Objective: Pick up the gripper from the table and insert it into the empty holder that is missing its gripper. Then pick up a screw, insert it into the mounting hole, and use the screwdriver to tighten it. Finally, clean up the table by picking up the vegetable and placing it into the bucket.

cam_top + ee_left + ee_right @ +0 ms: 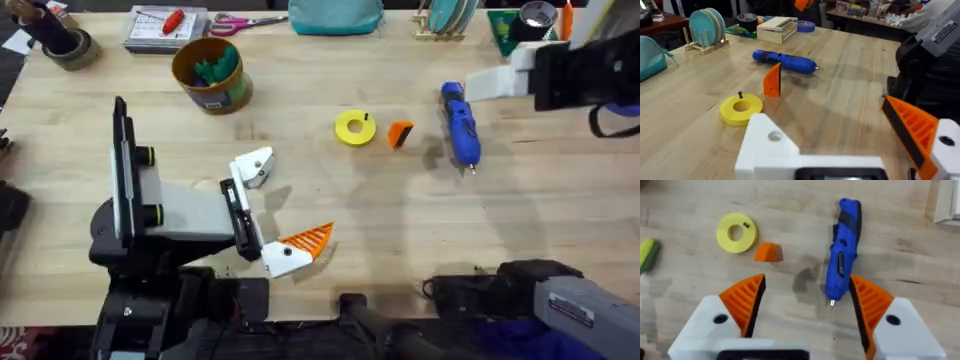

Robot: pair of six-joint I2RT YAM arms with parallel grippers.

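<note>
Two grippers, one screwdriver, one bucket.

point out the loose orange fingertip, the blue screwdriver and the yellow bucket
loose orange fingertip (400, 134), overhead view, middle of the wedge
blue screwdriver (461, 124), overhead view, middle of its body
yellow bucket (187, 78), overhead view, its rim

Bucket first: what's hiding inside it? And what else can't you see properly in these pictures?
- Bucket, overhead view: the green things inside are too small to name.
- Vegetable, right wrist view: partly cut off by the picture's edge.
- Dark speck on the yellow disc, left wrist view: too small to call a screw.
</note>
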